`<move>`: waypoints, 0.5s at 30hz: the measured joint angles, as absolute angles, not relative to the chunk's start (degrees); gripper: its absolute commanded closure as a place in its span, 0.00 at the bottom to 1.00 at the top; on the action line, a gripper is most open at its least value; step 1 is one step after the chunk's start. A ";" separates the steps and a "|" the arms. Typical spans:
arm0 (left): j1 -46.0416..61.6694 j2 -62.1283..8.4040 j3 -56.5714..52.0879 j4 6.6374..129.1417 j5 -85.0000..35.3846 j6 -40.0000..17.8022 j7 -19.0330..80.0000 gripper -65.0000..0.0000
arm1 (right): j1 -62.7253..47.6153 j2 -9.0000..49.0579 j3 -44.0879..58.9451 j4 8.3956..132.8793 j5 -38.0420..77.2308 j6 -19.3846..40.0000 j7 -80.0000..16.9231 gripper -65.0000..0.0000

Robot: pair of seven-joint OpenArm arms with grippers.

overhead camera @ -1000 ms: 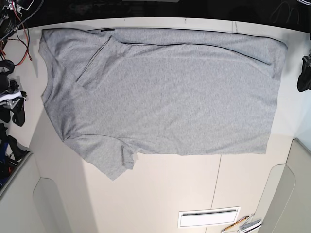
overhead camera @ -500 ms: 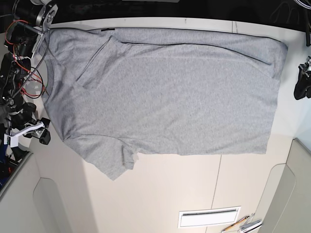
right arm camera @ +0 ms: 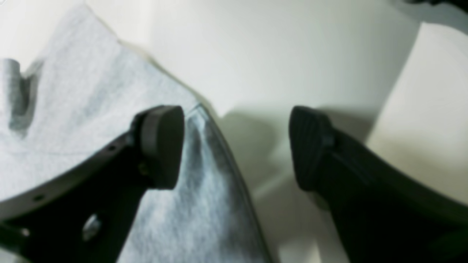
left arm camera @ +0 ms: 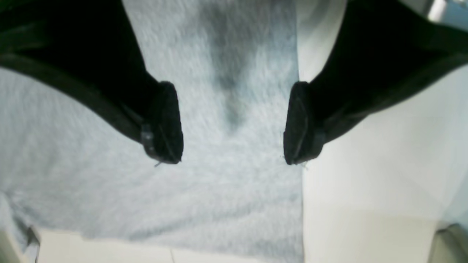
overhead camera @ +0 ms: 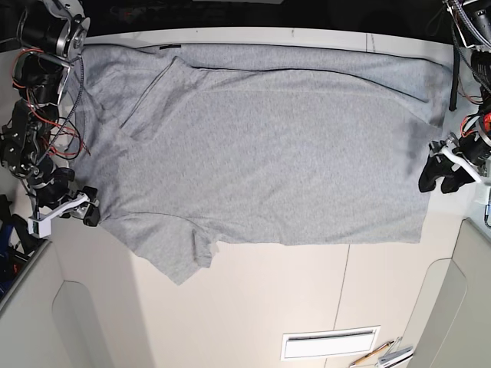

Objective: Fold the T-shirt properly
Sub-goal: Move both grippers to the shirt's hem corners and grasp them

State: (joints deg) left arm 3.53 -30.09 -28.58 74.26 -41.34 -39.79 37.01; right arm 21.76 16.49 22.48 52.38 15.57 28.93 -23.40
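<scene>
We have our right gripper (overhead camera: 81, 218) at the shirt's left edge in the base view, fingers spread wide with nothing between them but the edge of cloth and bare table (overhead camera: 230, 322). The shirt (overhead camera: 268, 153) lies broad across the table, one sleeve (overhead camera: 173, 245) sticking out toward the white label (overhead camera: 330, 343). Near the label lie some pens (overhead camera: 383, 353). Our left gripper (overhead camera: 439, 184) hovers over the shirt's right edge, fingers wide apart, gripping nothing.
</scene>
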 measured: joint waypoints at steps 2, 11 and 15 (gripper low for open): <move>-0.23 -30.70 -27.77 69.34 -40.60 -39.48 36.95 0.28 | 21.61 16.49 22.48 52.38 15.40 28.88 -23.64 0.32; -14.20 -33.98 -20.29 51.46 -39.24 -39.48 33.26 0.28 | 21.74 16.47 22.48 52.38 15.49 28.93 -23.62 0.32; -17.06 -34.02 -17.91 45.87 -36.45 -39.51 27.77 0.28 | 21.74 16.45 22.48 52.38 15.53 28.93 -23.64 0.32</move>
State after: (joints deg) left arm -17.06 -34.02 -17.91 45.87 -36.45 -39.51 27.77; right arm 21.74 16.45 22.48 52.38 15.53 28.93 -23.64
